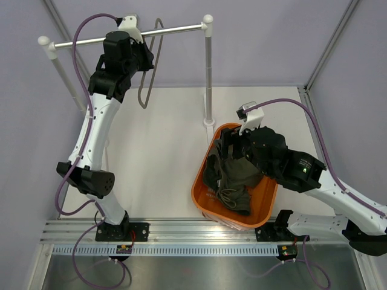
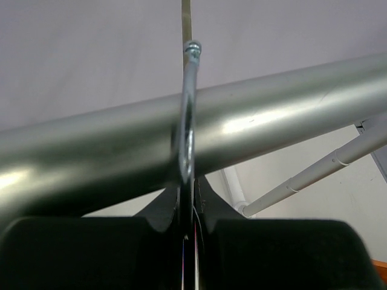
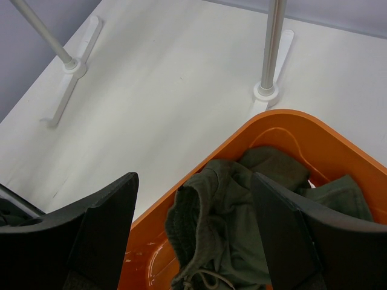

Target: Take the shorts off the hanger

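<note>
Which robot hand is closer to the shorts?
Right. The right gripper hovers open over the shorts in the orange basket; the left gripper holds the hanger at the rail.

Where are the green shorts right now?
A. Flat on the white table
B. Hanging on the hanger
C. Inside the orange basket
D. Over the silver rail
C. The shorts lie bunched up inside the orange basket, while the hanger on the rail has nothing on it.
</note>
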Tool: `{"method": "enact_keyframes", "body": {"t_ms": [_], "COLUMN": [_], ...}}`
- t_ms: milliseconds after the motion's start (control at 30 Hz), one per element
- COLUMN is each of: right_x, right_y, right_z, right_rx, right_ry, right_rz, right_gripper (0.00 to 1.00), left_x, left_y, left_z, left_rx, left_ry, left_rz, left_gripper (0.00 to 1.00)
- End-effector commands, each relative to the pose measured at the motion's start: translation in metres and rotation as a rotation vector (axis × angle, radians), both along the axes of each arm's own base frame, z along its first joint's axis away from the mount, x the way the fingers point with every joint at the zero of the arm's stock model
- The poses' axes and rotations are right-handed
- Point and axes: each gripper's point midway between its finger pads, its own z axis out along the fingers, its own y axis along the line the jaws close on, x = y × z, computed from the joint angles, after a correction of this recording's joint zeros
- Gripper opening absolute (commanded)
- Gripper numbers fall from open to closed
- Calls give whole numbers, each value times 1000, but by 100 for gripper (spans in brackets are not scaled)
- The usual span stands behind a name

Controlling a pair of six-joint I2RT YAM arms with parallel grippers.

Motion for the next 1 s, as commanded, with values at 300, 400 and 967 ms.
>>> {"method": "enact_keyframes", "body": {"t_ms": [300,400,967], "right_x": [3,3,3], "right_y": [4,5,10], "right_z": [7,5,4], "right_rx": [35,31,39], "right_ry": [-10,-6,11], "right_rz": [-2,-1,7], "right_gripper": [83,83,83], "left_x": [-16,-20,-70], "left_y": [13,14,42], "left_z": [33,36,66], "left_rx": [-17,-13,-26], "left_ry": [-101,-108,-191], "left_rz": [31,31,105], "left_gripper": [22,26,51]}}
